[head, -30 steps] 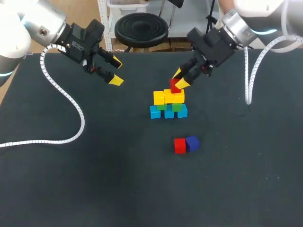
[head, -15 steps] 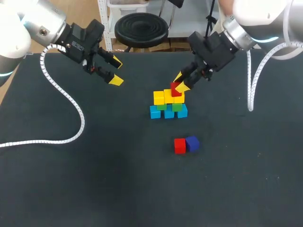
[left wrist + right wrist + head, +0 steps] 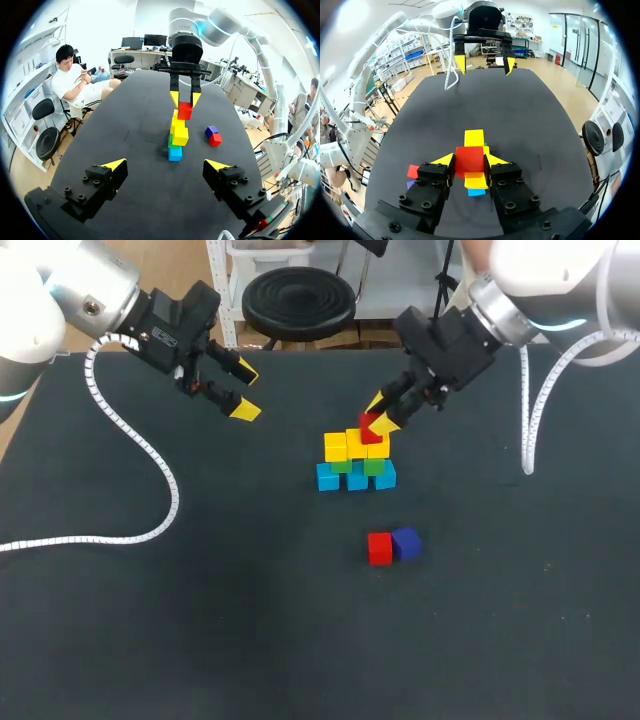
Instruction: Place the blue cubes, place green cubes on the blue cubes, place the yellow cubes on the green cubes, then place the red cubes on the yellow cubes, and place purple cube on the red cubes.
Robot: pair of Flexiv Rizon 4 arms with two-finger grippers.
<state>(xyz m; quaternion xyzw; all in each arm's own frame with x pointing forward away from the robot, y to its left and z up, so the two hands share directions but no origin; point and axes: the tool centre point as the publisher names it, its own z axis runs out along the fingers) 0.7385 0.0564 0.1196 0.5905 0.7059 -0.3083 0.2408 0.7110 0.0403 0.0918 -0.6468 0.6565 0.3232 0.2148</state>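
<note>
As I judge it, the gravest risk is the whole stack [image 3: 357,462] coming down on the table [image 3: 200,640]. The right arm reaches in from the far right corner and slants down over it. Its right gripper [image 3: 382,413], clamped on a red cube [image 3: 469,161], sits right at the yellow cubes [image 3: 336,447]. A fingertip dropping too low or sliding sideways could shove that row off the green cubes [image 3: 374,467] and knock the blue cubes [image 3: 328,478] beneath out of line. A lesser risk is a poor landing. I cannot tell whether the red cube already rests on the yellow row or hangs just above it. If it is let go off-centre or pulled askew as the fingers part, it could tip over the edge and tumble down the stack. The smallest risk is that a falling cube might strike the spare red cube [image 3: 379,549] and the purple cube [image 3: 406,542], which lie touching each other on the near side, apart from the stack, and scatter them. The left arm comes in from the far left corner and is held above the table, well away from the stack. The left gripper [image 3: 245,391] is spread wide with nothing between its fingers and faces the cubes, so it poses no threat where it is
</note>
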